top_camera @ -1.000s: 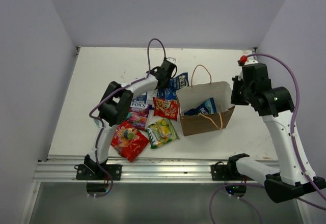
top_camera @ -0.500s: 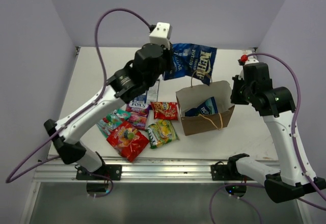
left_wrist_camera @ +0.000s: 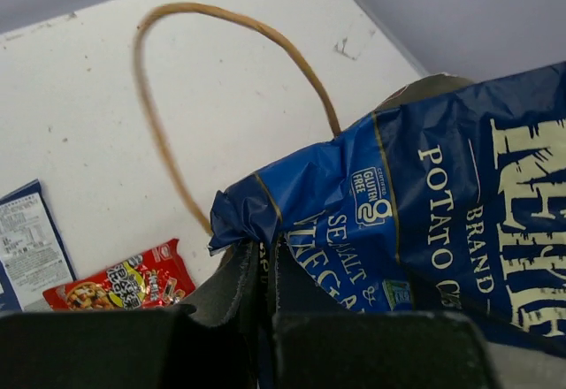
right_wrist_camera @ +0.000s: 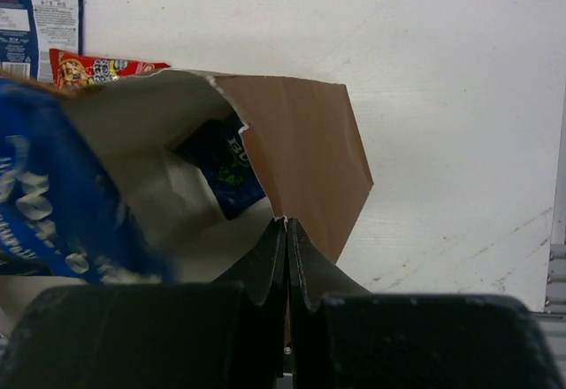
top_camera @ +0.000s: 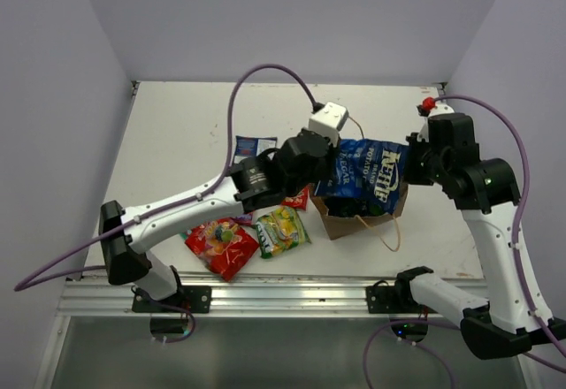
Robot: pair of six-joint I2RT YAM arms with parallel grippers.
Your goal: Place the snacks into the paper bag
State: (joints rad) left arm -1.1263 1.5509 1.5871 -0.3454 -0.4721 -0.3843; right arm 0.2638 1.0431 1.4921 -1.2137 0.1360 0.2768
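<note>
A dark blue chip bag (top_camera: 371, 175) hangs tilted over the mouth of the brown paper bag (top_camera: 352, 225), its lower end dipping inside. My left gripper (top_camera: 336, 173) is shut on that packet's crumpled corner (left_wrist_camera: 243, 221), pinched between the fingers (left_wrist_camera: 232, 285). My right gripper (right_wrist_camera: 286, 223) is shut on the paper bag's right rim (right_wrist_camera: 301, 150) and holds it open. Another blue packet (right_wrist_camera: 221, 170) lies inside the bag. On the table to the left lie other snacks: a red candy bag (top_camera: 221, 246), a yellow-green packet (top_camera: 281, 230) and a small red packet (top_camera: 299, 198).
A flat blue packet (top_camera: 255, 146) lies behind my left arm. One loop handle (left_wrist_camera: 177, 97) stands up from the bag's back rim, the other (top_camera: 386, 232) hangs off its front. The table's front rail (top_camera: 265, 296) runs near the arm bases.
My left arm lifted the blue chip bag off the table, raised it high at the back, then swung it down and forward onto the paper bag's mouth. The right gripper kept its hold.
</note>
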